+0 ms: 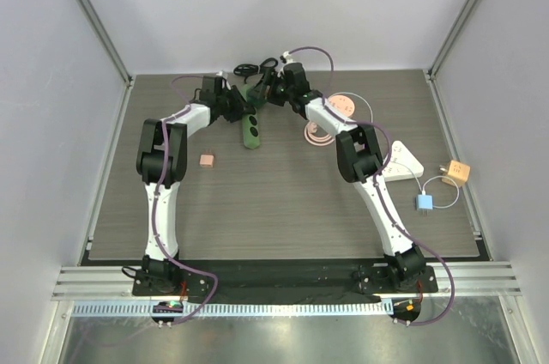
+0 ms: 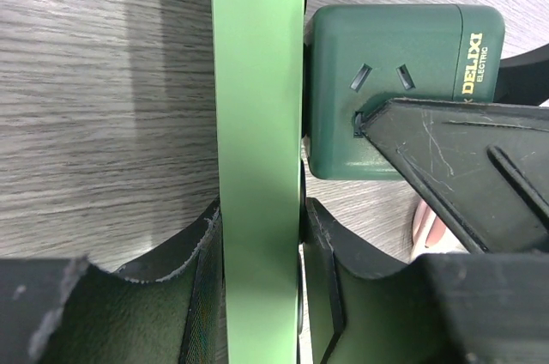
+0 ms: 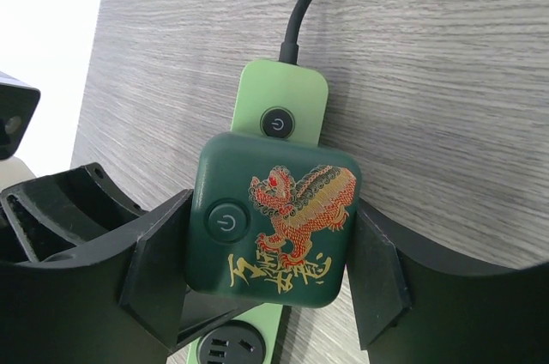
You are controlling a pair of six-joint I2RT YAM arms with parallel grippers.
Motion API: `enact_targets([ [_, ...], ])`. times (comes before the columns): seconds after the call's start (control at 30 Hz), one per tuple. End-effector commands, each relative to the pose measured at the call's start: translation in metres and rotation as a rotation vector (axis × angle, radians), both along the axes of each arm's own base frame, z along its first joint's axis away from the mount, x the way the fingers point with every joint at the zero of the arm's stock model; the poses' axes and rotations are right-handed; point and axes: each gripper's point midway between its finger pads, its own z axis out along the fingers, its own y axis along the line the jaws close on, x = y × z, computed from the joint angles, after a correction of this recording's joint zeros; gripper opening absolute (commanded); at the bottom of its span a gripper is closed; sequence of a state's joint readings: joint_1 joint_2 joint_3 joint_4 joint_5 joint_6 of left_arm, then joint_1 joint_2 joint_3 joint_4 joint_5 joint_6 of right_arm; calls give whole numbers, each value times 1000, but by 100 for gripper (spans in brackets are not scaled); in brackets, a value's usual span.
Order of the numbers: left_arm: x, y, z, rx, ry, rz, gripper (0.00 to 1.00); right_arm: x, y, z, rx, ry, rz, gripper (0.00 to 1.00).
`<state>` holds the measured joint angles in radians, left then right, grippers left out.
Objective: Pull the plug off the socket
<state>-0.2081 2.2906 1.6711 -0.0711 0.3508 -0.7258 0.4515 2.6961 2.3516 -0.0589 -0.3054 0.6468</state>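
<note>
From above: reaching far across the surface [image 1: 283,201], with left hand [image 1: 240,106] and right hand [image 1: 268,92] together at the green socket strip [image 1: 250,134]. Left wrist: clamped on the strip, with the dark plug [image 2: 395,81] seated against it. Right wrist: clenched around the plug, not yet pulled free. No containers visible.
</note>
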Motion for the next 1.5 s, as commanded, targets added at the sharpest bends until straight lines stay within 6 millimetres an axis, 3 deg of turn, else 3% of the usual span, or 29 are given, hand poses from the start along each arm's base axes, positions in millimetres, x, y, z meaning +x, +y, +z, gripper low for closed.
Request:
enact_targets([
  [0.0, 5, 10, 7, 38, -1, 44, 0, 15, -9, 43, 58, -103, -50, 1],
  [0.1, 3, 19, 1, 63, 33, 86, 0, 19, -20, 68, 201, -147, -55, 1],
  [0.27, 5, 32, -5, 90, 58, 142, 0, 25, -48, 68, 329, -95, -40, 1],
  [0.3, 5, 33, -8, 89, 67, 146, 0, 24, -48, 78, 371, -107, -35, 1],
  [0.43, 4, 35, -12, 97, 87, 153, 0, 18, -54, 83, 451, -124, -4, 1],
  [0.5, 3, 40, -14, 120, 91, 170, 0, 16, -53, 72, 413, -102, -16, 1],
  [0.67, 3, 46, -13, 160, 82, 168, 0, 22, -68, 70, 142, -190, -135, 1],
  [1.0, 2, 49, -10, 176, 61, 158, 0, 8, -81, 94, -129, -335, -238, 1],
  [1.07, 2, 48, -11, 174, 61, 153, 0, 6, -84, 94, -56, -304, -194, 1],
  [1.13, 3, 44, -10, 158, 54, 137, 0, 0, -71, 105, 196, -244, -104, 1],
  [1.2, 3, 41, -9, 148, 46, 118, 0, 3, -74, 109, 304, -224, -96, 1],
  [1.33, 3, 37, -7, 136, 33, 92, 0, 1, -82, 114, 417, -202, -65, 1],
  [1.47, 3, 37, -7, 130, 27, 91, 0, 6, -90, 117, 379, -231, -90, 1],
])
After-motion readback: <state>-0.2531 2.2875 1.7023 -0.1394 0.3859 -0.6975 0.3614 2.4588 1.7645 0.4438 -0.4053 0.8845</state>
